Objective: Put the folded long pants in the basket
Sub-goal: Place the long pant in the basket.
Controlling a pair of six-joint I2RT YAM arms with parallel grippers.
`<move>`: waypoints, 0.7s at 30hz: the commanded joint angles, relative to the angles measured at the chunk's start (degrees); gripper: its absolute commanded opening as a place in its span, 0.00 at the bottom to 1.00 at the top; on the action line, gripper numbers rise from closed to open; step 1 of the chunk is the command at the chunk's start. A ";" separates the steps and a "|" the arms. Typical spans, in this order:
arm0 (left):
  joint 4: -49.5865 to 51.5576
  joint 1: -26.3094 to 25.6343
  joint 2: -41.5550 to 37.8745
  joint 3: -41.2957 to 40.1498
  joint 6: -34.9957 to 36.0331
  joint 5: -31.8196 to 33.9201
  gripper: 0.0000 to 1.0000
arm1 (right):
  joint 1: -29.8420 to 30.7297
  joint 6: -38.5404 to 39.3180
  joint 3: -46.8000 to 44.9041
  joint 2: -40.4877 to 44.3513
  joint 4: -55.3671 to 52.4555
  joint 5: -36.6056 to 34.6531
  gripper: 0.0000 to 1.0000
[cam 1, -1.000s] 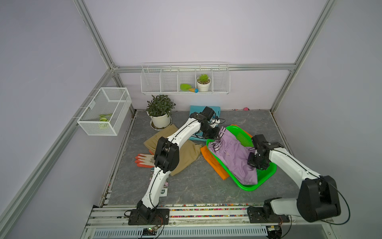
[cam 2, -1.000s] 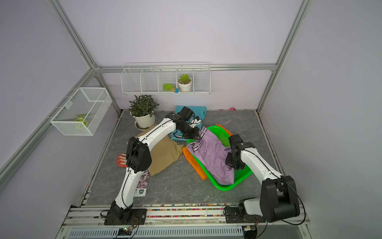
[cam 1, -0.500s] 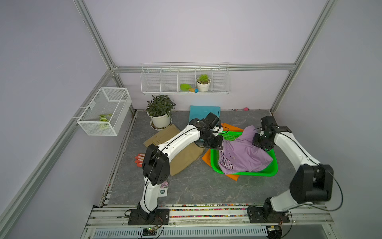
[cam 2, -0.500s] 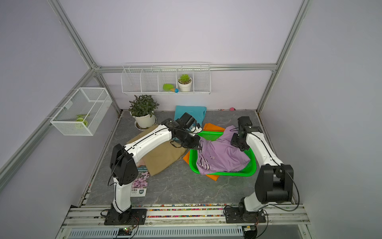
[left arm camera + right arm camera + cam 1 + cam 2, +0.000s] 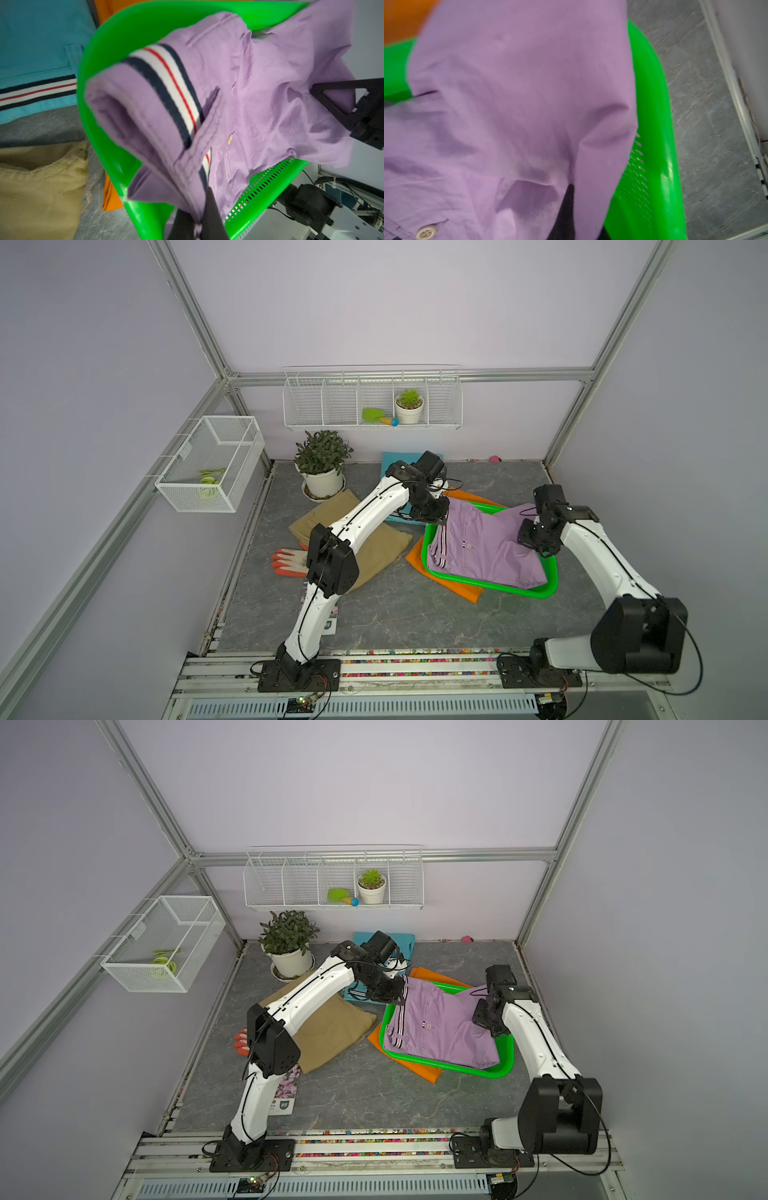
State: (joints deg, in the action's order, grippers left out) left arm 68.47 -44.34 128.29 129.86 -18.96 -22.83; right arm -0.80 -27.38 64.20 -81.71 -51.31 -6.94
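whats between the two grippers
The lilac pants span it, left gripper to right gripper, over the green basket; seen in both top views.

The lilac pants (image 5: 508,93) fill the view, draped over the perforated wall and rim of the green basket (image 5: 658,128). The right gripper (image 5: 566,207) pinches a fold. Beyond show orange cloth (image 5: 400,16) and grey tabletop (image 5: 704,99).

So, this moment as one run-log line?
left gripper, right gripper: shut on lilac pants | lilac pants: draped across green basket | orange pants: under basket | khaki pants, turquoise pants: on table
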 commanded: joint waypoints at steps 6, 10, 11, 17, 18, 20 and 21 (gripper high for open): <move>-1.10 2.30 3.83 1.90 1.32 1.08 0.00 | -0.30 -0.88 -5.37 -3.05 1.81 -3.03 0.00; -0.38 2.24 6.13 3.52 1.56 1.05 0.00 | -0.31 -0.09 -5.45 -4.80 1.82 -3.89 0.00; -0.30 2.24 6.44 3.60 1.58 1.05 0.00 | -0.32 -0.07 -5.41 -5.28 1.66 -3.99 0.00; -0.07 2.26 6.71 4.61 0.88 1.73 0.00 | -0.19 -0.21 -5.65 -6.94 2.70 -5.89 0.02; -0.15 2.25 6.71 4.61 0.71 1.44 0.00 | -0.28 -0.25 -5.41 -7.38 2.49 -6.15 0.03; -0.18 2.24 6.61 4.63 0.50 0.58 0.00 | -0.24 -0.39 -5.20 -7.39 2.52 -5.54 0.05; -0.15 2.24 6.39 4.69 0.50 0.43 0.00 | -0.24 -0.52 -5.14 -6.85 2.53 -5.04 0.07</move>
State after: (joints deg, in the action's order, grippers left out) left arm 68.82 -42.44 134.06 132.60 -18.35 -22.94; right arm -0.78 -27.59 59.46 -88.47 -47.99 -10.11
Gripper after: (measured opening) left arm 0.065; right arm 0.092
